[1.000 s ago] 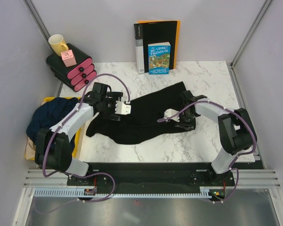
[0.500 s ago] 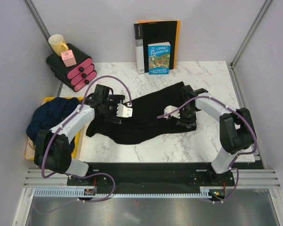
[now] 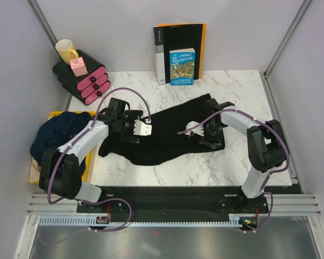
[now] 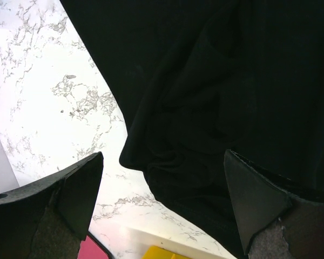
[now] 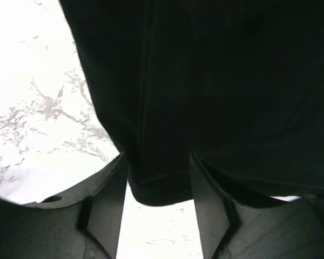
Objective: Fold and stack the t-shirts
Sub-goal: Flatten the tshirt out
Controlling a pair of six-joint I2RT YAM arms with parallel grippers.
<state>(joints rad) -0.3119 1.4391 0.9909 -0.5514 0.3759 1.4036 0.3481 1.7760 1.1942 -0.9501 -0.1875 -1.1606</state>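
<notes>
A black t-shirt point(image 3: 167, 135) lies crumpled and spread on the marble table point(image 3: 237, 86). My left gripper point(image 3: 128, 133) hovers over its left part. In the left wrist view the gripper point(image 4: 163, 156) is wide open, with the shirt's rumpled edge point(image 4: 221, 81) under and between the fingers. My right gripper point(image 3: 209, 138) is at the shirt's right edge. In the right wrist view the gripper point(image 5: 159, 157) is partly open, and a folded corner of the shirt point(image 5: 205, 81) lies flat beneath the fingers. A dark navy t-shirt point(image 3: 56, 135) is heaped at the left on tan cloth point(image 3: 34, 168).
The heap sits on a yellow tray point(image 3: 55, 114) off the table's left edge. A black binder with an orange back point(image 3: 178, 43) and a book point(image 3: 182, 66) stand at the back wall. A black organiser with pink drawers point(image 3: 86, 81) carries a yellow mug point(image 3: 66, 50).
My right gripper has stayed almost in place at the shirt's right edge. My left gripper has dropped a little toward the shirt. The shirt's outline looks the same.
</notes>
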